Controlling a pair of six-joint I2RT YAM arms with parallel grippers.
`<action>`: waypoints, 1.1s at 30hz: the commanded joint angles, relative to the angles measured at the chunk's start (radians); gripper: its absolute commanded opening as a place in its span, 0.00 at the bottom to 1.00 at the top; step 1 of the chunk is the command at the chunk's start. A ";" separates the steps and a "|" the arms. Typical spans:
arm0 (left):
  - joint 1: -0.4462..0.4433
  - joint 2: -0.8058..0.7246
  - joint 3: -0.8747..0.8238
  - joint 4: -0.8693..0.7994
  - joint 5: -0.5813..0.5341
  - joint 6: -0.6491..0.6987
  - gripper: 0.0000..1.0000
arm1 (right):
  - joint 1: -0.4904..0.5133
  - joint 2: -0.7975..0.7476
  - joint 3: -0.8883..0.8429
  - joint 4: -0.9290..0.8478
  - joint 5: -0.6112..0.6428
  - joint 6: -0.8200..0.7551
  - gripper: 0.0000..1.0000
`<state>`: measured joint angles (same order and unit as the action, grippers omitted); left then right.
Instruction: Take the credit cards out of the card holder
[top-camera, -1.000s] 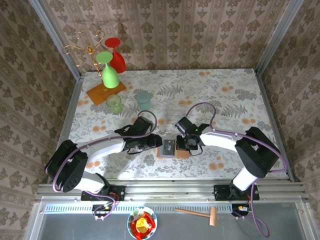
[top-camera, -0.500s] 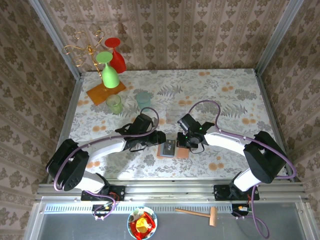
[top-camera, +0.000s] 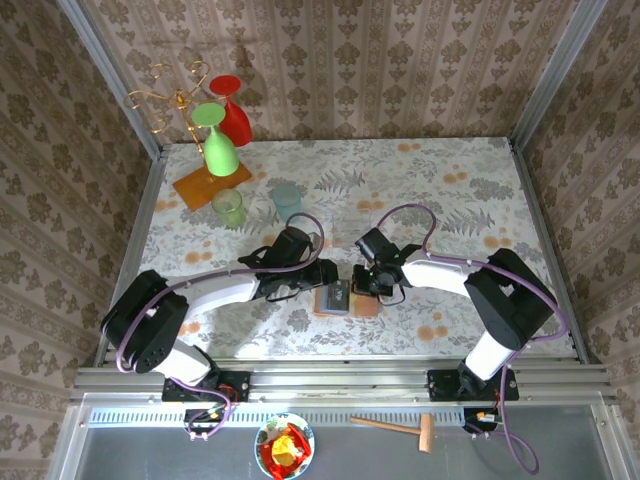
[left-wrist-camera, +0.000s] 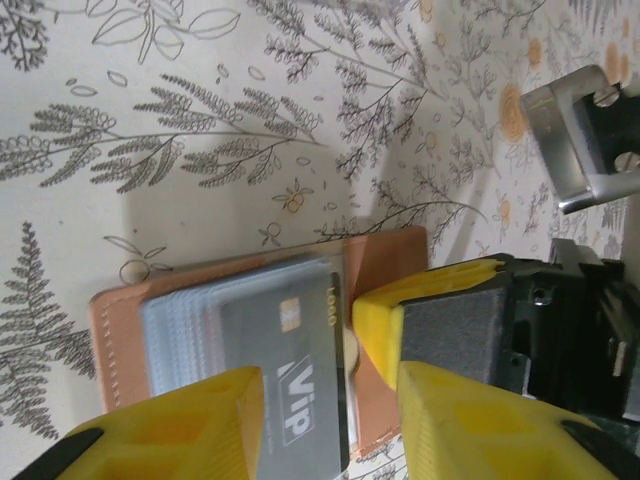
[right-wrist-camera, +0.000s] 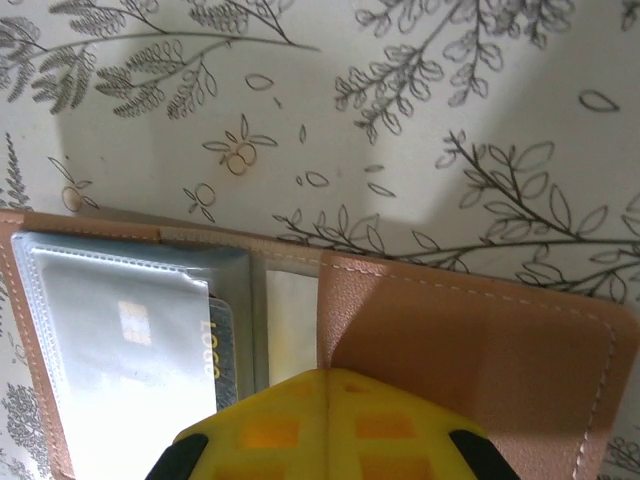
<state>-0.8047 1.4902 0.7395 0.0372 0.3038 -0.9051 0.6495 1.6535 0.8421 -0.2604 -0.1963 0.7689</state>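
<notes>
Card holder lies open and flat on the floral table, directly under the tips of both grippers, which meet over it from opposite sides. Seen from the left wrist, the left gripper has its yellow fingers apart and hangs over the holder's near edge. A dark credit card printed "VIP" sits between and just beyond the fingertips. One finger overlaps the card's edge and a gap shows at the other, so the jaws straddle the card rather than clamp it. The card sits in the top clear sleeve of the salmon leather holder. Just past the far finger, the right gripper comes in with its tip touching the bare leather flap. From the right wrist, the right gripper has its two yellow fingers nearly closed, its tip resting on the holder beside the fold. To one side of that tip lie the clear sleeves, with a dark card edge in gold lettering showing just beside them.
</notes>
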 joint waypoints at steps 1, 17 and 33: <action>-0.015 -0.012 -0.017 0.040 -0.032 -0.035 0.41 | -0.002 0.039 -0.005 0.012 -0.006 -0.045 0.03; -0.034 0.013 -0.024 0.036 -0.017 -0.071 0.40 | -0.002 -0.053 0.034 -0.066 -0.041 -0.014 0.08; -0.050 0.095 -0.039 0.084 0.091 -0.116 0.37 | -0.016 -0.127 -0.056 0.072 -0.183 0.129 0.20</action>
<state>-0.8440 1.5848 0.6994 0.1490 0.3721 -1.0180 0.6388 1.5322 0.8078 -0.2413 -0.3180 0.8577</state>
